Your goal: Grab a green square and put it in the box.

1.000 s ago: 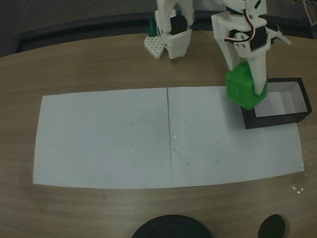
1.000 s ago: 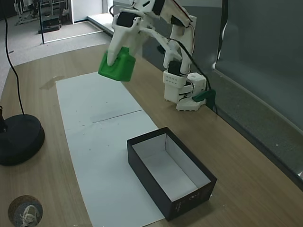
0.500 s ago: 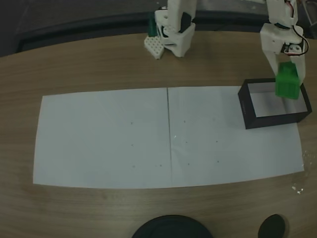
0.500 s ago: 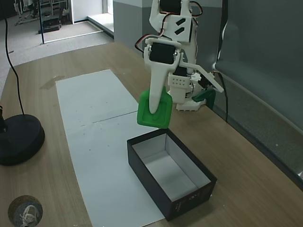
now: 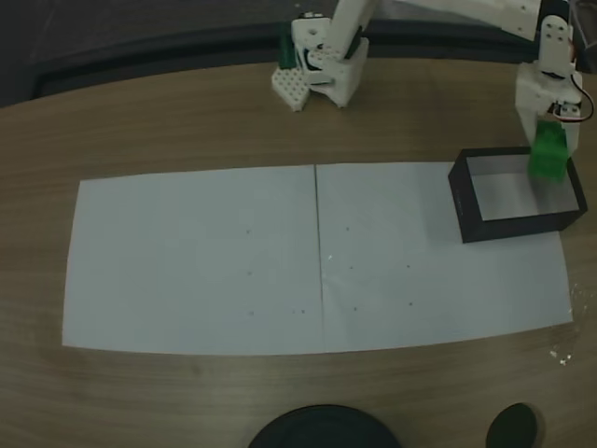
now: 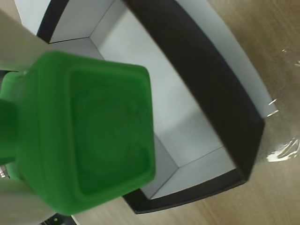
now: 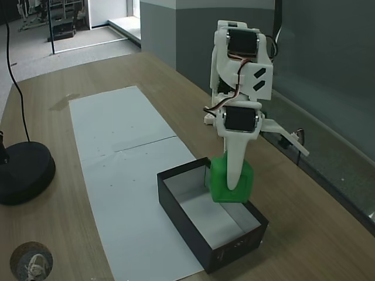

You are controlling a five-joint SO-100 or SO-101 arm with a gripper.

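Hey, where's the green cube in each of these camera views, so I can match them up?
A fixed view: the green square sits far right, held by the gripper over the box.
Wrist view: the green square covers the left half, box behind it.
A fixed view: the green square is at centre, at the box's far rim.
Shared landmark: the black box with its white inside.

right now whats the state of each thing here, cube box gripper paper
green square: held in the gripper, hanging over the box, not released
box: open-topped, upright, nothing on its white floor
gripper: shut on the green square, pointing down
paper sheets: lying flat on the table, bare
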